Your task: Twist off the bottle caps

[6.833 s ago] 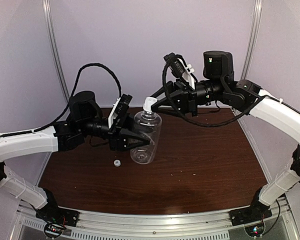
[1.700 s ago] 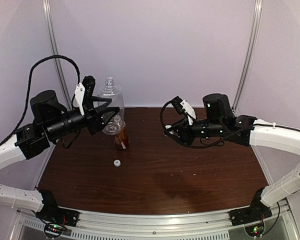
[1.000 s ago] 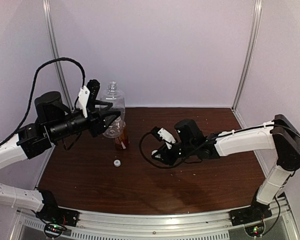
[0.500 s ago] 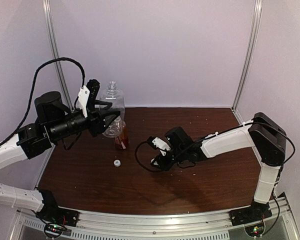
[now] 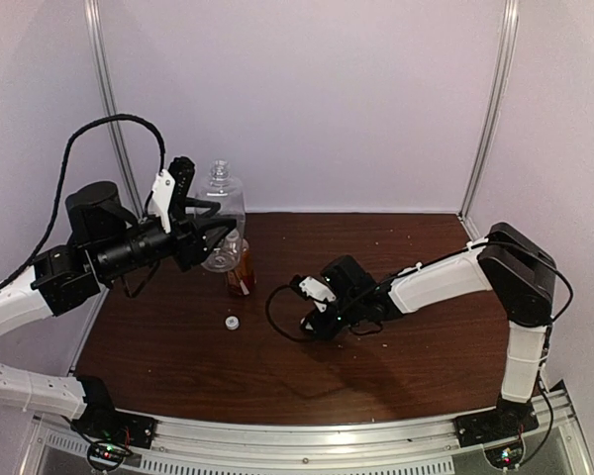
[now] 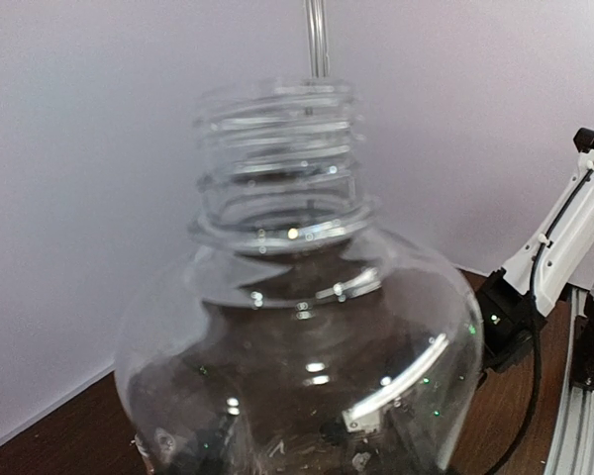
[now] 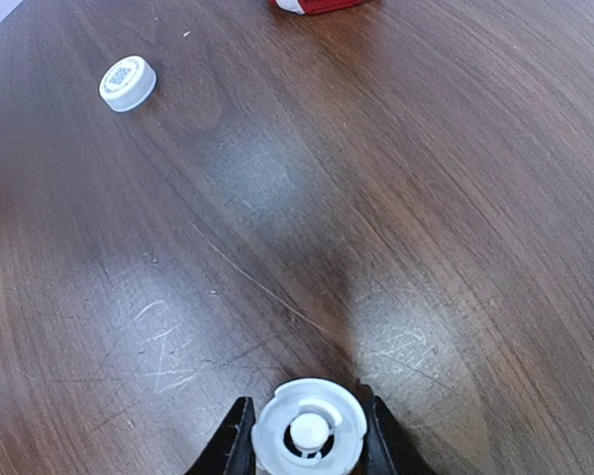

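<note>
Spanning the view is a dark desk (image 5: 426, 366). Above its far-left corner the left hand (image 5: 206, 236) grasps the clear bottle (image 6: 297, 327), neck bare; the amber bottle (image 5: 242, 275) stands below it. Mid-desk, the right hand (image 5: 312, 319) pinches a cap (image 7: 309, 427) low over the wood. A loose cap (image 7: 128, 82) lies nearer the left edge. Likely step: setting down; next, fingers must part.

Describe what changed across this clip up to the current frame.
The right end effector took the unscrewed cap off the clear bottle, drew back right, then dropped left, down near the table, still clamping it. The left end effector carried the clear bottle up and back-left. The loose cap stayed put.
</note>
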